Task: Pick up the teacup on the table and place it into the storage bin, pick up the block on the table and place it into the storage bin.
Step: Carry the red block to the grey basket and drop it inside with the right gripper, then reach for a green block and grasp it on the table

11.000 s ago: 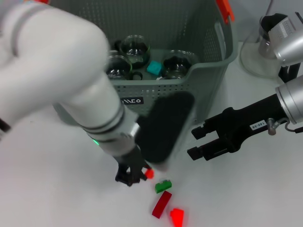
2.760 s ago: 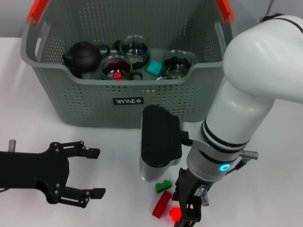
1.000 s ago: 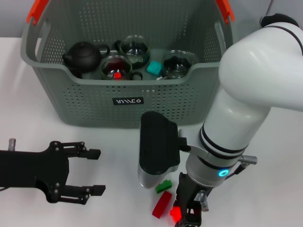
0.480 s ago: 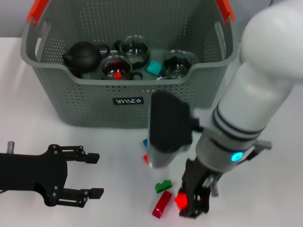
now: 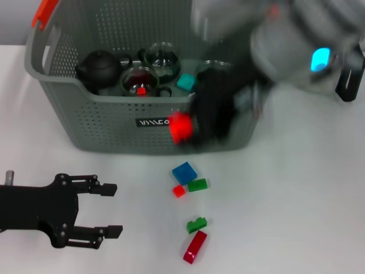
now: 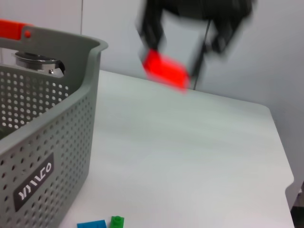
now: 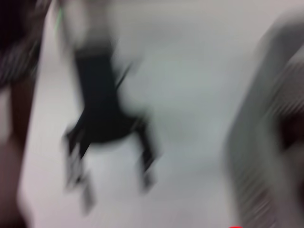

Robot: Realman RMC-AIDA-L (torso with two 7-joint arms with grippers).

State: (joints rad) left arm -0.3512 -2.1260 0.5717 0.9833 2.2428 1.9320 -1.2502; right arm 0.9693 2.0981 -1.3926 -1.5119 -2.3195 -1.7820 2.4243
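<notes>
The step in hand is the carry of a block to the storage bin (image 5: 114,123). The right gripper (image 5: 197,123) holds a red block (image 5: 181,126) between its fingers and hangs in the air in front of the bin's near wall, just right of the black label (image 5: 155,121). The arm shows as a blur, so the exact grip on the block cannot be read; the left wrist view confirms the red block (image 6: 165,70) pinched under the dark gripper (image 6: 183,66), clear of the table (image 5: 296,200).

The bin stands at the far side of the table. Inside it are a dark teapot (image 5: 98,67), several glass teacups (image 5: 162,57), a teal block (image 5: 185,81) and a small red block in one cup (image 5: 140,89).

The left gripper (image 5: 102,210) is parked low at the near left of the table, its fingers spread wide and holding nothing.

Blocks left on the table, near the bin's front: a blue block (image 5: 184,172), a small red block (image 5: 179,191), two green blocks (image 5: 198,185) (image 5: 197,224) and a long red block (image 5: 195,246).

Next move, as judged: the block is probably not yet over the opening. Raise it above the near rim, carry it farther back until it is over the bin's interior, then open the fingers. Choose a spot between the glass cups to avoid striking them.
</notes>
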